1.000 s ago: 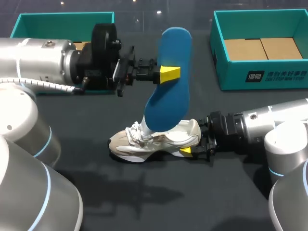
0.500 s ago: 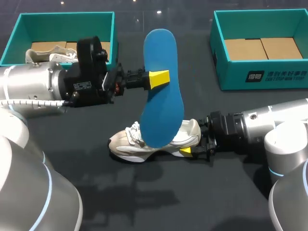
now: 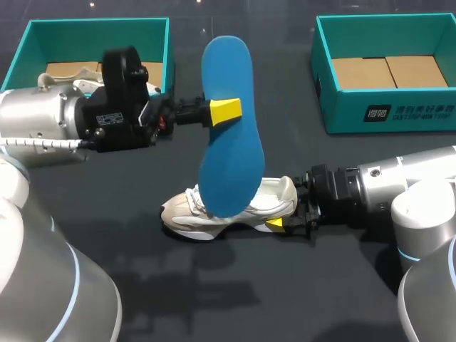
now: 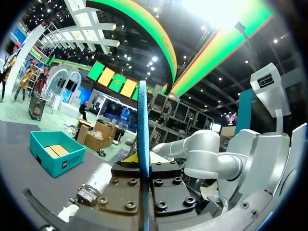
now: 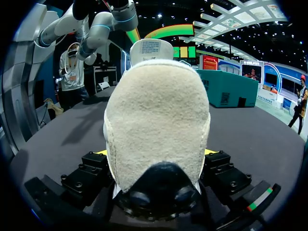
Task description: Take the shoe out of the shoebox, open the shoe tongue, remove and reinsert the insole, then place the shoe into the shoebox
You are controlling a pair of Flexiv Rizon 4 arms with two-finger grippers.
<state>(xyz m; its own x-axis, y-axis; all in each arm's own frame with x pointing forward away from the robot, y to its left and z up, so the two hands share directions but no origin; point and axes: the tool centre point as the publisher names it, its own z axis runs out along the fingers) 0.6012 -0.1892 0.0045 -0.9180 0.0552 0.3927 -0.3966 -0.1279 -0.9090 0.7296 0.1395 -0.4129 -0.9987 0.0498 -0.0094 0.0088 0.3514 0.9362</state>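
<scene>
A blue insole (image 3: 228, 128) hangs upright above the table, with my left gripper (image 3: 226, 112) shut on its edge about halfway up. In the left wrist view the insole (image 4: 143, 125) stands edge-on between the fingers of the left gripper (image 4: 143, 161). Its lower end hangs in front of the beige shoe (image 3: 184, 214), which lies on the table with its toe pointing left. My right gripper (image 3: 283, 214) is shut on the heel. In the right wrist view the fuzzy heel (image 5: 156, 106) fills the gap between the right gripper's (image 5: 156, 159) fingers.
A teal shoebox (image 3: 165, 43) at the back left holds a second shoe (image 3: 68, 77), partly hidden by my left arm. Another teal box (image 3: 388, 114) lined with cardboard stands at the back right. Dark table surface lies in front of the shoe.
My left arm has drawn back to the left, carrying the insole with it. The insole's lower end still hangs in front of the shoe. The right arm and the shoe have stayed still.
</scene>
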